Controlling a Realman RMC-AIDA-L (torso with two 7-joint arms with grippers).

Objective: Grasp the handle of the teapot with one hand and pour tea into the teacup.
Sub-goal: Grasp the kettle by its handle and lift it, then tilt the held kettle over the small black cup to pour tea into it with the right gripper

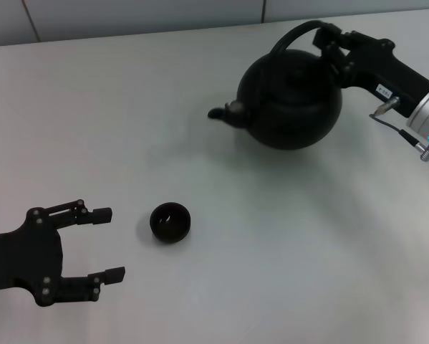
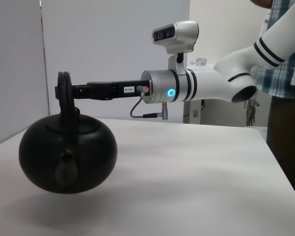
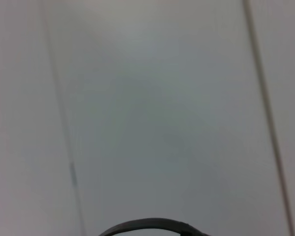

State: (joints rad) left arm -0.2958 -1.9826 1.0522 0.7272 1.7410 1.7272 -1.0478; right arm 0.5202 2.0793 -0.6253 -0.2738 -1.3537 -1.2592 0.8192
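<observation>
The robot's right gripper [image 1: 329, 41], black and two-fingered on a silver-grey wrist, is clenched on the arched top handle of a large, round, matte black teapot [image 1: 291, 100] at the far right of a plain white table [image 1: 271, 272]. In the left wrist view the teapot [image 2: 68, 153] hangs clear of the tabletop, a shadow spread beneath it, its handle rising to the long black gripper [image 2: 68, 91] that reaches in level from the right arm. Seen from the head camera, the pot's short stubby spout points toward the robot's left. A tiny, round, dark, handleless teacup [image 1: 170, 222] stands upright on the table nearer the robot, well apart from the teapot and to the left of it. The left gripper [image 1: 107, 244], black with visible screws, hovers at the near left corner with its fingers spread and nothing between them, just beside the teacup. The right wrist view shows only a pale wall and a dark curved sliver of the handle [image 3: 152, 225].
</observation>
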